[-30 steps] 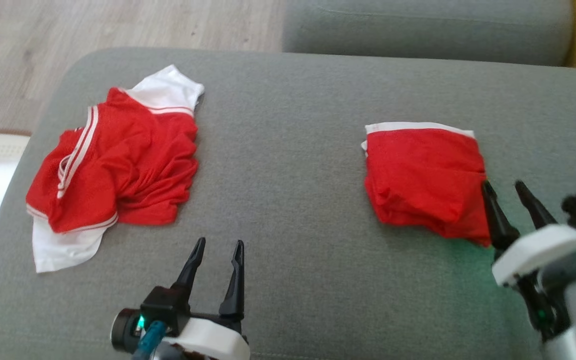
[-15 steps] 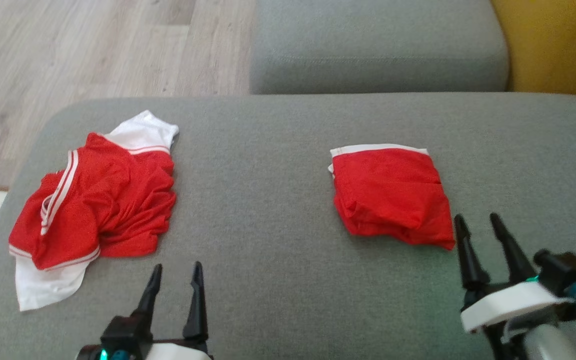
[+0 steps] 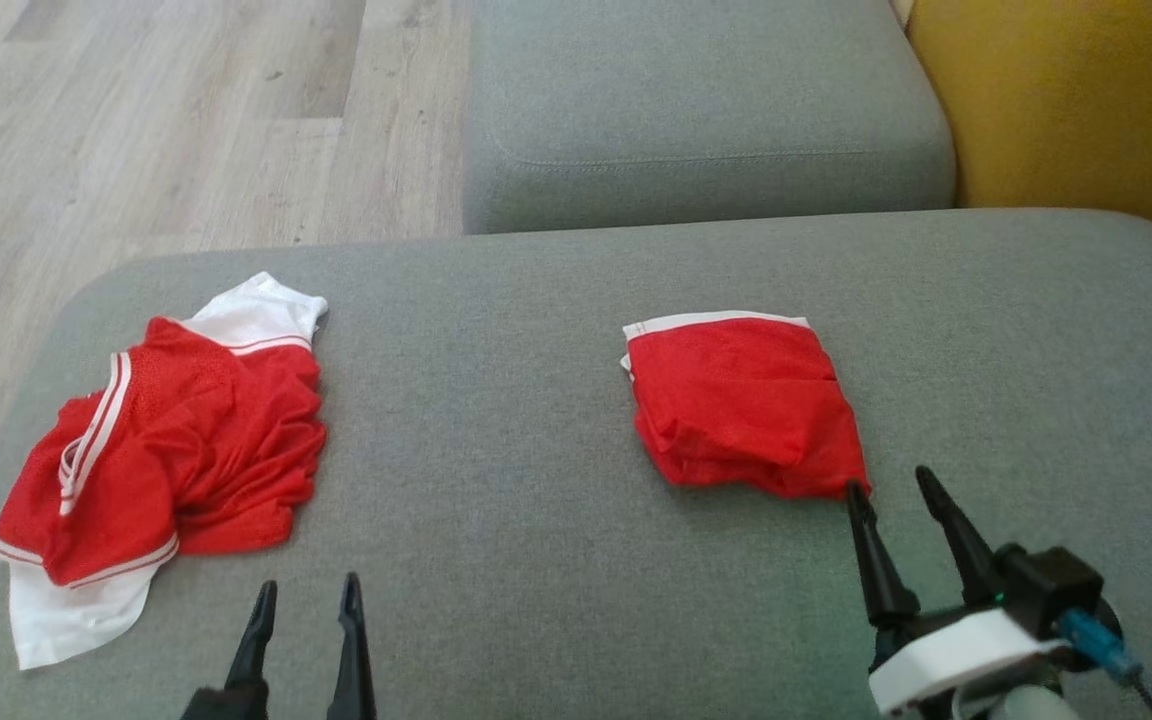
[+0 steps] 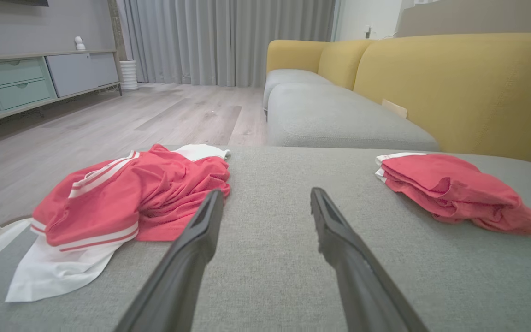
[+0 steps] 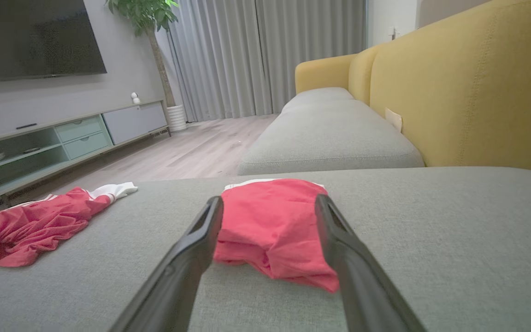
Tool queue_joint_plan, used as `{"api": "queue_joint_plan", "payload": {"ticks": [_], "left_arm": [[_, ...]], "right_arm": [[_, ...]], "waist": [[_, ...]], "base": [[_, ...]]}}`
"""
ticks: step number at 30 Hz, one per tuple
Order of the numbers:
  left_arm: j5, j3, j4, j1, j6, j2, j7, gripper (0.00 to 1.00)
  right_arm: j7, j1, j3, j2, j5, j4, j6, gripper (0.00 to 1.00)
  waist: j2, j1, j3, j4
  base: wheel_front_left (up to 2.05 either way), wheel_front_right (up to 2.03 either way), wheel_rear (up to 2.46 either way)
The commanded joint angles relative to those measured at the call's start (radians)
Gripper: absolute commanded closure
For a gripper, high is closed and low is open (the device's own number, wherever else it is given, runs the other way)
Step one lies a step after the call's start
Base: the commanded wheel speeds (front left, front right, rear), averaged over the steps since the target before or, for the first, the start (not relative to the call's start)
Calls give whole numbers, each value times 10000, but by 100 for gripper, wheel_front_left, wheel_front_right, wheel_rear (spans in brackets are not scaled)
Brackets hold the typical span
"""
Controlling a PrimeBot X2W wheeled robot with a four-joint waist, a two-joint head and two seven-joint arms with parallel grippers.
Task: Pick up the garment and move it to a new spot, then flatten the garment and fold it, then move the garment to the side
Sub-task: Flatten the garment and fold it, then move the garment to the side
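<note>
1. My right gripper (image 3: 889,483) has its jaws parted and holds nothing. Its tips sit at the near corner of the folded red garment (image 3: 741,405); I can't tell if they touch.
2. My left gripper (image 3: 308,590) is also parted and empty, above the grey cushion (image 3: 536,520).
3. The folded garment lies right of centre on the cushion, and a crumpled red-and-white garment (image 3: 166,450) lies well apart to the left.

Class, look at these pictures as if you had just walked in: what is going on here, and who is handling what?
A two-armed robot is working on clothes on a grey sofa cushion. At this moment it holds nothing: the left gripper and the right gripper are both open over the cushion. A folded red garment lies just ahead of the right gripper. A crumpled red and white garment lies further left, not yet folded.
</note>
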Motion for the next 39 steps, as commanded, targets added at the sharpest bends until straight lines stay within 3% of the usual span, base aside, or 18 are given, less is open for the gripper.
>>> {"api": "queue_joint_plan", "payload": {"ticks": [1, 12, 39], "left_arm": [[103, 356, -328, -393, 78, -82, -122, 0], [105, 569, -13, -265, -46, -82, -122, 0], [497, 477, 78, -456, -117, -82, -122, 0]], "right_arm": [[-109, -153, 128, 27, -84, -329, -9, 0], [-111, 213, -181, 351, -122, -44, -9, 0], [-112, 100, -129, 330, -294, 373, -9, 0]], "waist": [[0, 0, -18, -21], [0, 0, -227, -33], [0, 0, -200, -67]], "base": [[0, 0, 0], [0, 0, 0], [0, 0, 0]]}}
